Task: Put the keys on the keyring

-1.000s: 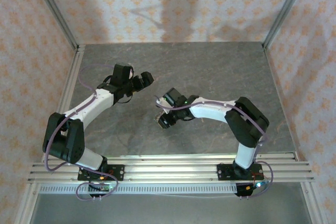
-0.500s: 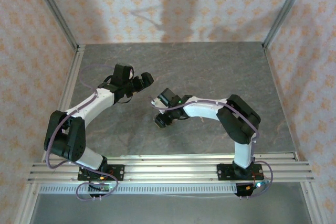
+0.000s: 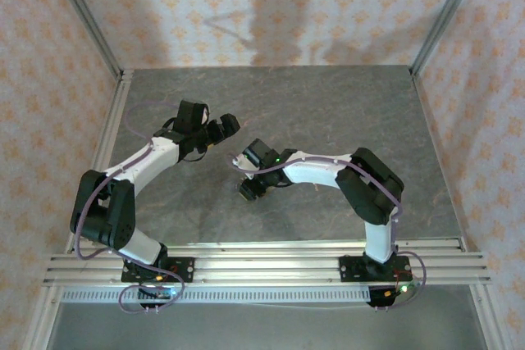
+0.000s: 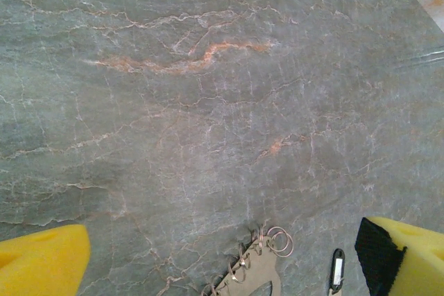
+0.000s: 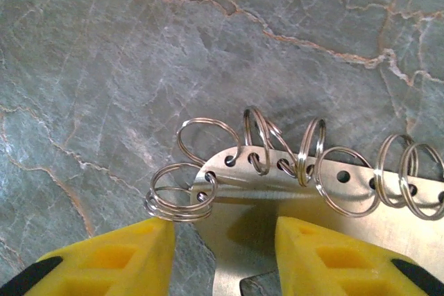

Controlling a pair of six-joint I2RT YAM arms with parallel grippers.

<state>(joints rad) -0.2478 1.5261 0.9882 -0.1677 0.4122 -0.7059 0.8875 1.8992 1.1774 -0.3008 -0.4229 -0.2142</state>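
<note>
The keyring [image 5: 277, 192] is a flat silvery metal plate lying on the table, with several wire split rings [image 5: 201, 140] threaded through holes along its curved edge. My right gripper [image 5: 223, 233] stands open and low over the plate's narrow part. Its left fingertip [image 5: 139, 247] touches a stacked ring and its right fingertip [image 5: 326, 251] is over the plate. In the left wrist view the plate [image 4: 250, 279] and a small dark-headed key [image 4: 336, 270] lie between the wide-open fingers of my left gripper [image 4: 223, 249], with the key close to the right finger [image 4: 409, 254].
The table [image 3: 344, 112] is grey marbled stone. A metal rail [image 3: 262, 264] runs along the near edge and patterned walls stand on three sides. Both grippers [image 3: 215, 130] [image 3: 248, 178] are close together left of centre.
My right gripper has shifted a little left and toward the left gripper, and its jaws have narrowed somewhat. The left arm has stayed still.
</note>
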